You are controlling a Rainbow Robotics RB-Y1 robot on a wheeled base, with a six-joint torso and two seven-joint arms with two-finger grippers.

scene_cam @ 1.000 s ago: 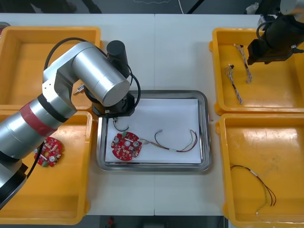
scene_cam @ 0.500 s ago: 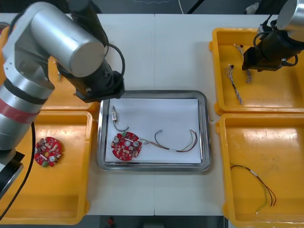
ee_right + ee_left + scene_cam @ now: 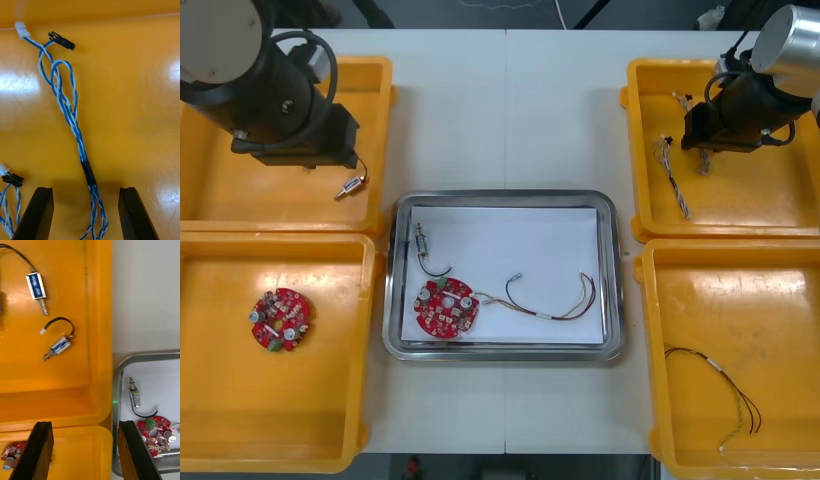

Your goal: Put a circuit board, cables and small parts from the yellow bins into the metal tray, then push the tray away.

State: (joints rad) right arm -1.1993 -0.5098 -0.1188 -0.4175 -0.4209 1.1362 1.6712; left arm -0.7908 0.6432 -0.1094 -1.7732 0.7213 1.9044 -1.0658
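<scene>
My left gripper [image 3: 84, 425] had swung off the metal tray [image 3: 608, 270] and back over the far-left yellow bin [image 3: 383, 110]. Its fingers were spread and held nothing, with a small metal part [image 3: 352, 186] just beside. The circuit board [image 3: 446, 307], a thin cable [image 3: 555, 300] and a second metal part [image 3: 421, 238] lay in the tray. My right gripper [image 3: 86, 189] had edged over the far-right bin [image 3: 635, 150], its fingers wide and straddling the twisted blue and white cable [image 3: 71, 120].

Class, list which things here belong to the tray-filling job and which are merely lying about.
Job: metal tray; circuit board, red and yellow cable and small metal part inside it; blue and white cable under the open right gripper; open left gripper over the far-left bin.
Lying about: spare board, near-left bin; thin cable, near-right bin.
</scene>
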